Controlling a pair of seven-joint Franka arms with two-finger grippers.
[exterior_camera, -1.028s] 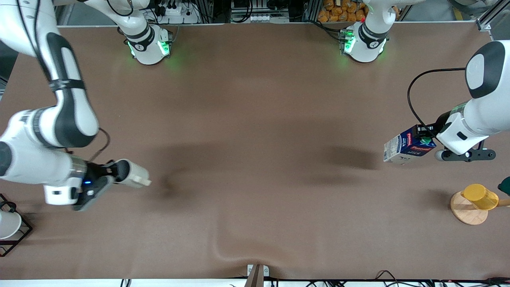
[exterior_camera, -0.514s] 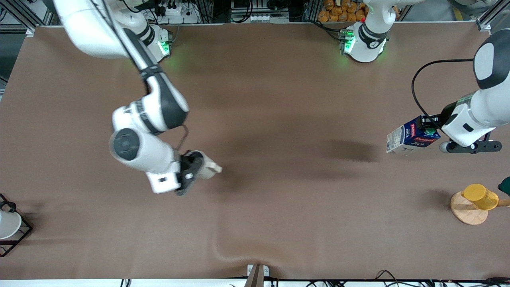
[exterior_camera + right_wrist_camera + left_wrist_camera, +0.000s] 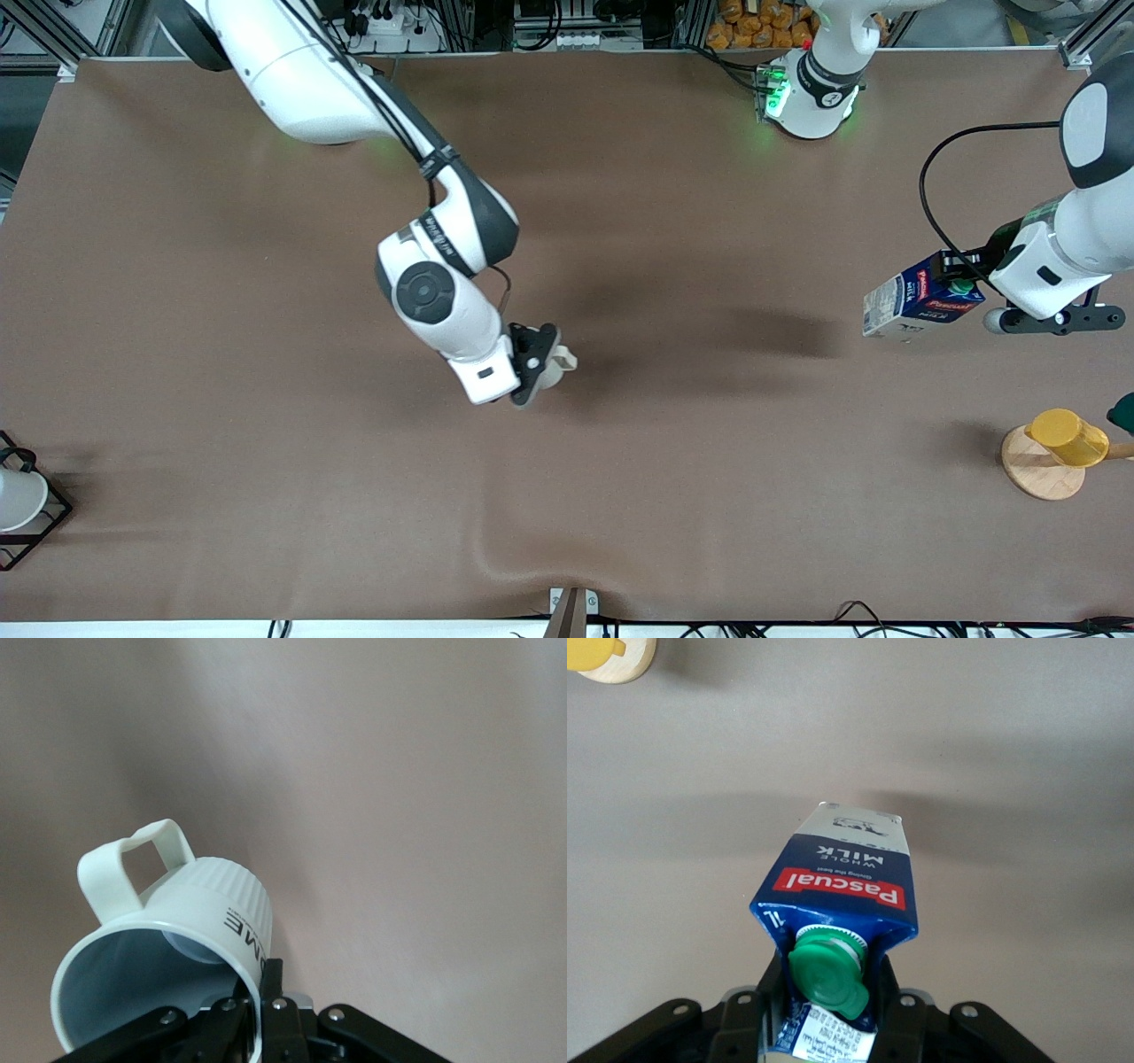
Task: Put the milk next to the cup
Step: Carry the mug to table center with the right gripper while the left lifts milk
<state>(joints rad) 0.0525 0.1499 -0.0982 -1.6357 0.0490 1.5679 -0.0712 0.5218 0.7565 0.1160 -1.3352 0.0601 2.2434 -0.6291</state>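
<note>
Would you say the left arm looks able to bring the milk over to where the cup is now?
Probably yes: the left gripper holds the milk, and bare table lies between it and the cup, itself held by the right gripper.

Blue milk with green cap, tipped, held up in left claw. Cream cup pinched by rim in right claw, over mid-desk.

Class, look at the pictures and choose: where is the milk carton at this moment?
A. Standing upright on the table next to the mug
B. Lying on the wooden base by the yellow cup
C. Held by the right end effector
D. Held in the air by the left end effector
D: the left end effector grips the milk carton by its top above the table, while the right end effector carries the mug.
</note>
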